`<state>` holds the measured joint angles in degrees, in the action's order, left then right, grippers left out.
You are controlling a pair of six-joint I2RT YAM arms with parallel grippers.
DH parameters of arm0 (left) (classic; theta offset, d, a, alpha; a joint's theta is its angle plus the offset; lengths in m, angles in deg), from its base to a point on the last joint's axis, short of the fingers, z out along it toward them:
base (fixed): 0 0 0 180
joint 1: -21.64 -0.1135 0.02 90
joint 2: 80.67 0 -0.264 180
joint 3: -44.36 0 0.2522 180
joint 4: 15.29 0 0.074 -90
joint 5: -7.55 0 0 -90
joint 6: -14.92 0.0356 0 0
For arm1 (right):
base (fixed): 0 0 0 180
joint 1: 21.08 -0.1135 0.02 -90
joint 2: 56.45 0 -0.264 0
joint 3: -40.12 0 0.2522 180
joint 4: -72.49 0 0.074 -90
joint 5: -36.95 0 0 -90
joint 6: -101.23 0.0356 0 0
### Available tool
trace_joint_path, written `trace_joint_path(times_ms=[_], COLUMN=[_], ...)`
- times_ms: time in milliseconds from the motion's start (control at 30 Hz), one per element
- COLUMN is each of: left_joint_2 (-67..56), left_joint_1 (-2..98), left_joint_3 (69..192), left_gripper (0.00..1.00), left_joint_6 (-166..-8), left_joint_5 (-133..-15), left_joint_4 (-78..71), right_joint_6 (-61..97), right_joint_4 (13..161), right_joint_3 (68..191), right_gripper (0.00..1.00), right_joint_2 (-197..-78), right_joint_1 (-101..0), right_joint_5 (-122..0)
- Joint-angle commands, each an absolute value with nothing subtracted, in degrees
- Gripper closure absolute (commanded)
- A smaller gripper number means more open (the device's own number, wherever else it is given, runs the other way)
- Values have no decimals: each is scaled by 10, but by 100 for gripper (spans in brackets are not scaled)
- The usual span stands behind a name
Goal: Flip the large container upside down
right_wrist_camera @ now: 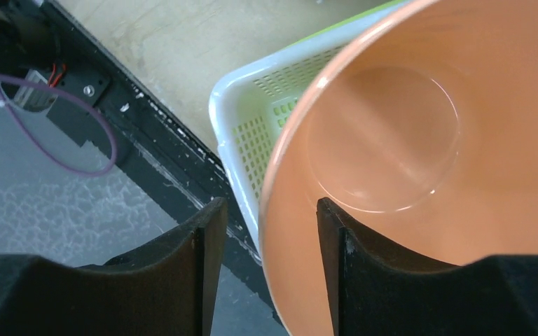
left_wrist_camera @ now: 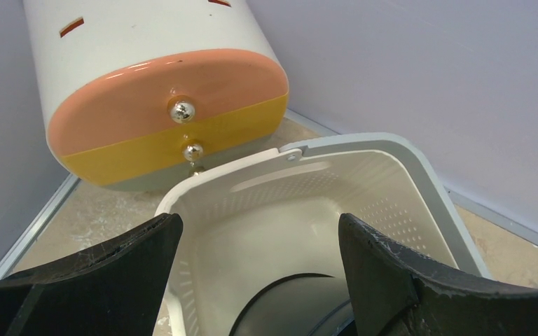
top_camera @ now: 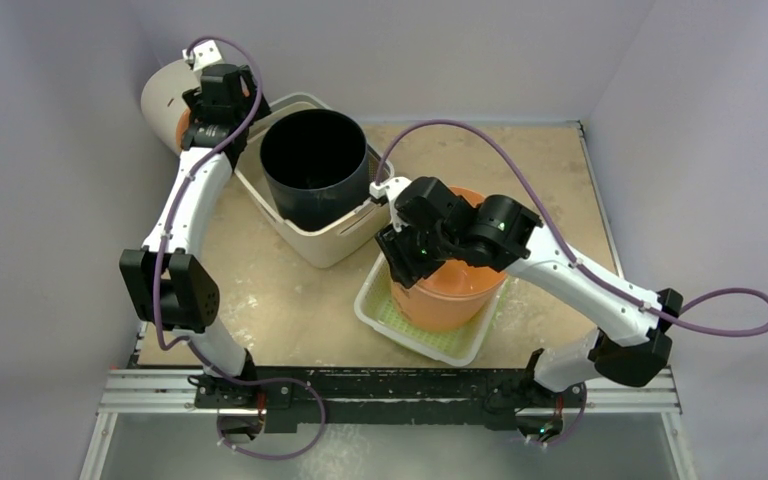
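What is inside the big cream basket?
A black round bin stands in the cream basket, open end up. Whatever lies beneath it is hidden.

A round bin [top_camera: 315, 165] stands in the large container [top_camera: 335, 245] toward the tabletop's [top_camera: 280, 300] far-left corner, a tipped drum [top_camera: 163, 100] behind it, while a bucket [top_camera: 445, 295] sits in a basket [top_camera: 380, 315] at the near edge.

We see the large container [left_wrist_camera: 406, 210] in smooth, faintly glossy cream plastic, its inner walls finely perforated. The black tube [top_camera: 315, 160] inside it looks matt. At four o'clock of it, the orange bucket [top_camera: 450, 300] is glossy plastic. The surface [top_camera: 260, 290] is pale, scuffed wood.
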<state>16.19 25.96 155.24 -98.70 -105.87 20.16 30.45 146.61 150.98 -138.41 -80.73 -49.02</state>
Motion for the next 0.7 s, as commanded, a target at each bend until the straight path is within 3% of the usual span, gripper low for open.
trace_joint_path(times_ms=[0, 667], left_joint_2=[153, 130], left_joint_1=[261, 261], left_joint_3=[1547, 1508], left_gripper=[16, 16], left_joint_6=[-999, -996], left_joint_5=[-1067, -1080], left_joint_4=[173, 174], right_joint_6=[358, 344], right_joint_4=[1477, 1480], right_joint_3=[1507, 1416], right_gripper=[46, 54], right_joint_2=[-1356, -1333], right_joint_1=[-807, -808], right_joint_5=[-425, -470])
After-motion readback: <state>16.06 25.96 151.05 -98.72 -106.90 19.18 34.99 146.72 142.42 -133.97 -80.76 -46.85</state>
